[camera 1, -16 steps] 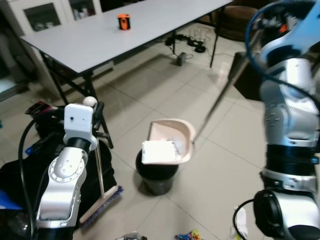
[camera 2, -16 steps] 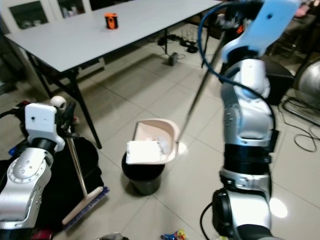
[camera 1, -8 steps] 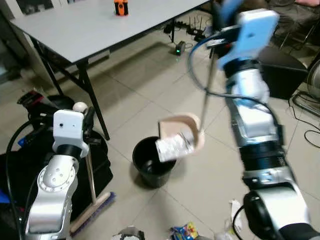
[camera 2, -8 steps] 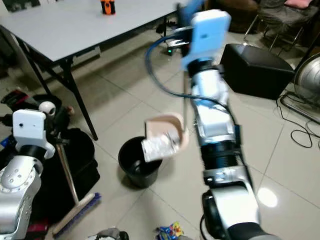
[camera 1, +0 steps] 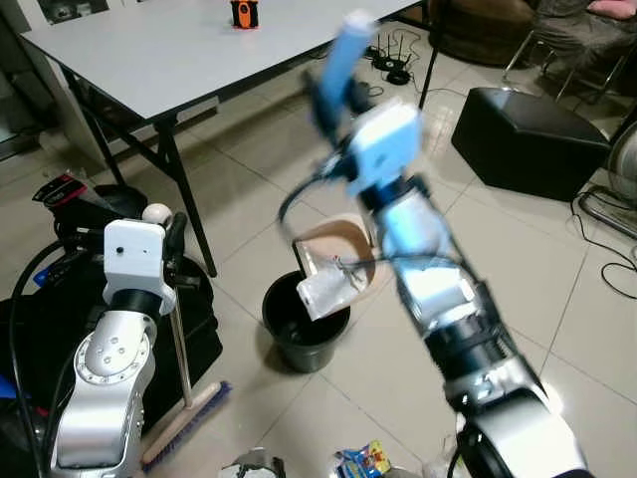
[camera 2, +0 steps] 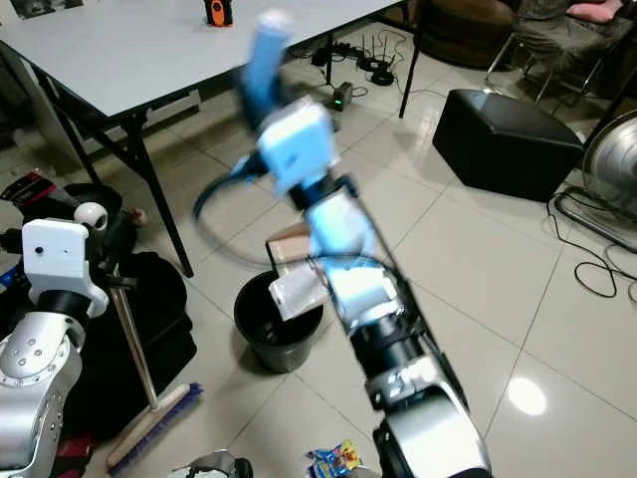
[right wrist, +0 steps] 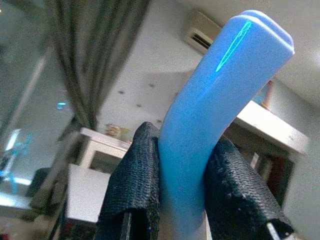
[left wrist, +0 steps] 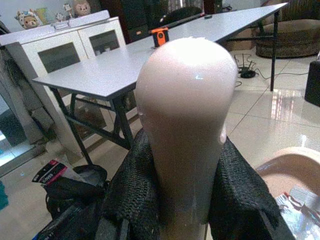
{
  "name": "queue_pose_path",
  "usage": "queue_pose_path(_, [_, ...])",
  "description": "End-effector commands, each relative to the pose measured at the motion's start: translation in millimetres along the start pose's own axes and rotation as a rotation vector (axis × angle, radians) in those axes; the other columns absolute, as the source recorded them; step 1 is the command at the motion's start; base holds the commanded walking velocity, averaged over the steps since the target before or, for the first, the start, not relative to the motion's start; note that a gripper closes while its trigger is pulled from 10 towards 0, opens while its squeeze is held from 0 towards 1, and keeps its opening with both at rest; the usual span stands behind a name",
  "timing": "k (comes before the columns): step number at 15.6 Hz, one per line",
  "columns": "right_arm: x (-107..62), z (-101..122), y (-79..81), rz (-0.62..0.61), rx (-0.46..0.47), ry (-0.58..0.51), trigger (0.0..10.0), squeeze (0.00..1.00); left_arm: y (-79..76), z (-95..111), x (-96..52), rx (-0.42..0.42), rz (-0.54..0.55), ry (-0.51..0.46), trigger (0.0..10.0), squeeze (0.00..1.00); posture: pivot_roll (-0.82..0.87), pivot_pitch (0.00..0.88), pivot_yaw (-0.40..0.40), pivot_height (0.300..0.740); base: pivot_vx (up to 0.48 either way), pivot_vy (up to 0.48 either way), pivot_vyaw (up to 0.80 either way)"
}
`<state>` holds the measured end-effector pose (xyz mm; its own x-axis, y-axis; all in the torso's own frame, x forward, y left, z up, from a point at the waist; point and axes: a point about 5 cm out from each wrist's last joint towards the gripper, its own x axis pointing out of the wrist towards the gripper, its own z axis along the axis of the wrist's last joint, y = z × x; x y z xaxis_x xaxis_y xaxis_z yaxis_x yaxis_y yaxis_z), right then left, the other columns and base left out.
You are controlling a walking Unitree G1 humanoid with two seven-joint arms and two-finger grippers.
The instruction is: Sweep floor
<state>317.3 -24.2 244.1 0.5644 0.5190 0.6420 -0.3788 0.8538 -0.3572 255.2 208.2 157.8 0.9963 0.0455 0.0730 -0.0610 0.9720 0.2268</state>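
Observation:
My left gripper (camera 1: 175, 237) is shut on the top of the broom handle (left wrist: 183, 125), which ends in a pale knob. The broom stands upright at my left, its brush head (camera 1: 186, 426) resting on the tiles. My right gripper (camera 1: 331, 95) is raised high at centre, shut on the blue dustpan handle (right wrist: 210, 105). The pinkish dustpan (camera 1: 343, 249) hangs tilted over the black bin (camera 1: 304, 324). A pale crumpled wrapper (camera 1: 327, 292) sits at the pan's lip, just above the bin's mouth. The right arm is motion-blurred.
A grey table (camera 1: 169, 60) with an orange object (camera 1: 243, 13) stands behind. A black bag (camera 1: 55, 329) lies at my left, a black box (camera 1: 528, 124) at the right, and cables (camera 1: 609, 214) run along the far right. Colourful litter (camera 1: 363, 461) lies on the near tiles.
My right arm has swung left across the view with the blue handle. The dustpan has tipped further and the wrapper has slid lower toward the bin. The left arm and broom stay put.

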Motion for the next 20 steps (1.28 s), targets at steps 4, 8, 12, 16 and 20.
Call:
queue_pose_path(4, [-13.9, 10.3, 40.5, 0.173, -0.007, -0.119, 10.0, 0.0, 2.0, 10.9, 5.0, 0.026, 0.011, -0.047, 10.0, 0.0, 0.08, 0.074, 0.003, 0.74, 0.0, 0.0, 0.0])
queue_pose_path(8, [-27.6, 10.1, 65.6, 0.339, -0.098, -0.186, 10.0, 0.0, 2.4, 12.1, 8.1, 0.029, 0.013, -0.057, 10.0, 0.0, 0.08, 0.059, 0.003, 0.74, 0.0, 0.0, 0.0])
queue_pose_path(12, [-37.4, 6.6, 71.1, 0.4, -0.174, -0.226, 10.0, 0.0, 2.3, 13.2, 12.2, 0.03, 0.014, -0.066, 10.0, 0.0, 0.08, 0.046, 0.004, 0.74, 0.0, 0.0, 0.0])
queue_pose_path(16, [-18.9, 11.3, 15.4, 0.15, -0.35, -0.187, 10.0, 0.0, -10.7, 9.2, 18.4, 0.007, -0.057, -0.044, 10.0, 0.0, 0.06, 0.026, 0.011, 0.74, 0.0, 0.0, 0.0])
queue_pose_path(20, [-26.9, 19.0, -85.8, -0.231, -0.395, 0.084, 10.0, 0.0, -32.5, 6.1, 25.3, -0.033, -0.149, -0.028, 10.0, 0.0, -0.01, 0.027, 0.05, 0.74, 0.0, 0.0, 0.0])
